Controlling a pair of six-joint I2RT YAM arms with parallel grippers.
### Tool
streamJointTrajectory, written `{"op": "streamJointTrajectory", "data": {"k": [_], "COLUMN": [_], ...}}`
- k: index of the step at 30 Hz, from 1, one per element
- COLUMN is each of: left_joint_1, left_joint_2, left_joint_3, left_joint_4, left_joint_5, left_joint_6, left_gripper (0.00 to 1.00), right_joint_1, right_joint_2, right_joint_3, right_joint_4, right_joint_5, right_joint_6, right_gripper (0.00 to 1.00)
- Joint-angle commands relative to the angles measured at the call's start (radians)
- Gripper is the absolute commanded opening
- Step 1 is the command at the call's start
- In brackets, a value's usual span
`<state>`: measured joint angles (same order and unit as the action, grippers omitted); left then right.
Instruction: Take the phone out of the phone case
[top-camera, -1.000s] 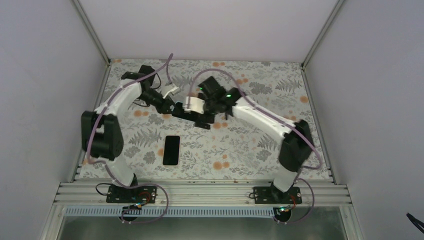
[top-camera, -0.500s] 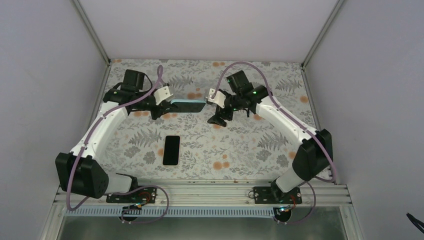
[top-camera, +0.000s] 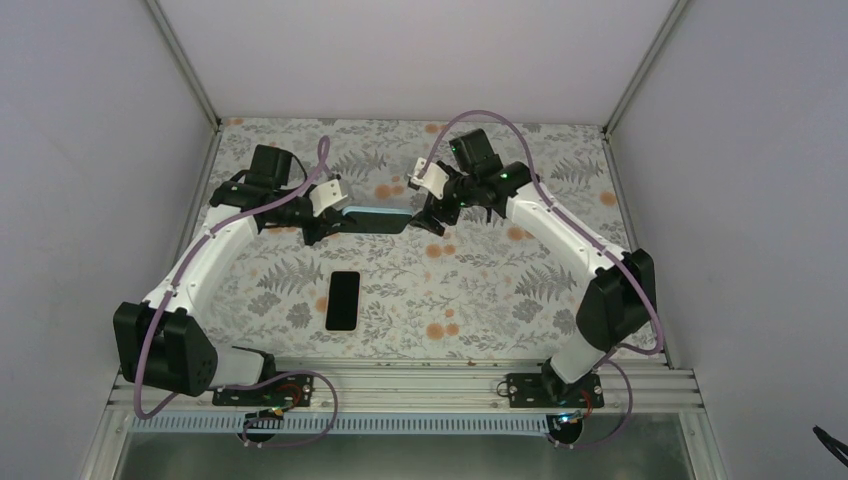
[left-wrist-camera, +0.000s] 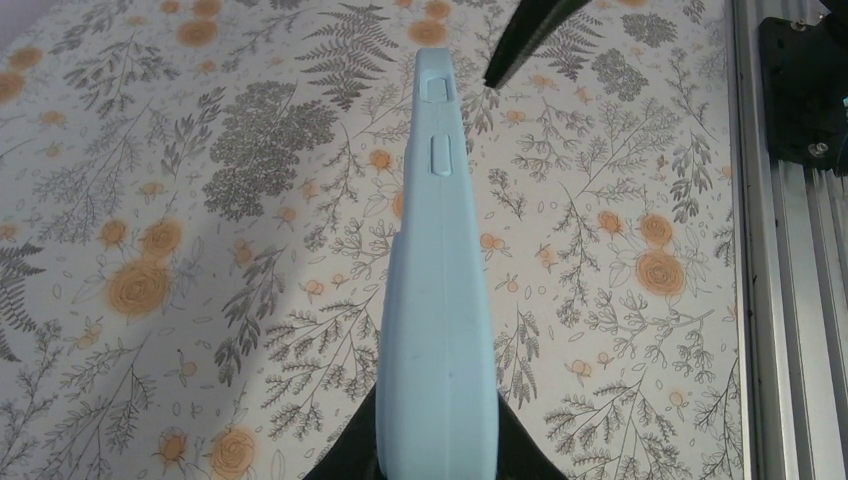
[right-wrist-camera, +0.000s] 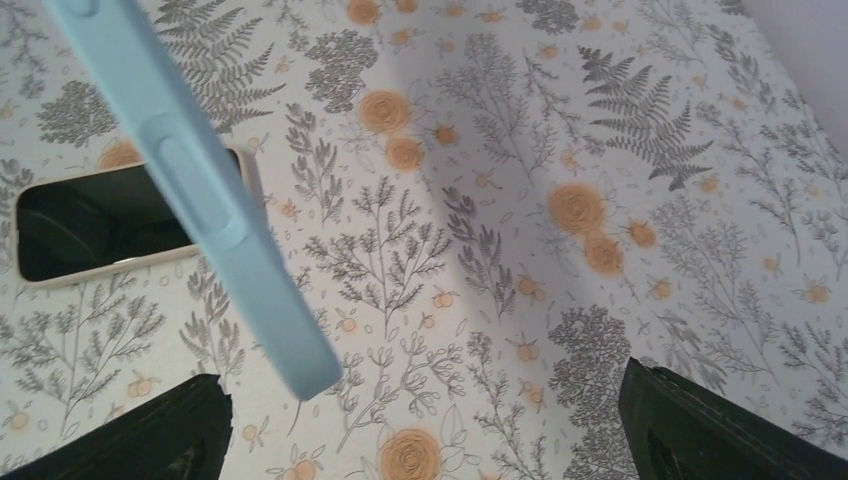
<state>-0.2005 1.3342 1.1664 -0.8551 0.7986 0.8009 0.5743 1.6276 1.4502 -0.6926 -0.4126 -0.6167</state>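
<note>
My left gripper (top-camera: 333, 221) (left-wrist-camera: 437, 445) is shut on one end of the light blue phone case (top-camera: 375, 219) (left-wrist-camera: 437, 300) and holds it above the table, edge-on to the left wrist camera. The case (right-wrist-camera: 200, 190) also crosses the upper left of the right wrist view. The phone (top-camera: 343, 299) (right-wrist-camera: 110, 220), dark screen up, lies flat on the floral cloth below, apart from the case. At the case's free right end stands my right gripper (top-camera: 432, 213) (right-wrist-camera: 425, 400), open, with its fingers wide apart and nothing between them. One right fingertip (left-wrist-camera: 520, 40) shows beside the case's far end.
A floral cloth (top-camera: 480, 290) covers the table. Grey walls (top-camera: 90, 200) close it in at the left, back and right. An aluminium rail (top-camera: 400, 385) (left-wrist-camera: 790, 250) carrying both arm bases runs along the near edge.
Both grippers were together at the centre a second ago. The left arm then rose a little with the case. The right gripper has since moved up and left to the case's free end.
</note>
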Motion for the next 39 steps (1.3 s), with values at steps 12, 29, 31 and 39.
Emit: {"op": "streamJointTrajectory", "data": {"k": [12, 29, 31, 39], "left_joint_1": [-0.009, -0.02, -0.028, -0.046], "left_joint_2": [-0.027, -0.018, -0.016, -0.007], "left_joint_3": [0.024, 0.042, 0.045, 0.056], "left_joint_4": [-0.003, -0.019, -0.024, -0.057], "left_joint_5": [0.064, 0.061, 0.061, 0.053], "left_joint_6": [0.032, 0.031, 0.033, 0.05], "left_gripper": [0.02, 0.02, 0.02, 0.02], "right_joint_1": [-0.036, -0.062, -0.062, -0.073], "right_joint_2": [0.08, 0.064, 0.07, 0.082], "right_joint_3": [0.07, 0.078, 0.079, 0.083], "right_joint_4": [0.054, 0.071, 0.078, 0.117], "right_joint_5": [0.069, 0.088, 0.097, 0.155], "right_joint_6": [0.045, 0.023, 0.021, -0.003], "right_gripper": [0.99, 0.99, 0.99, 0.98]}}
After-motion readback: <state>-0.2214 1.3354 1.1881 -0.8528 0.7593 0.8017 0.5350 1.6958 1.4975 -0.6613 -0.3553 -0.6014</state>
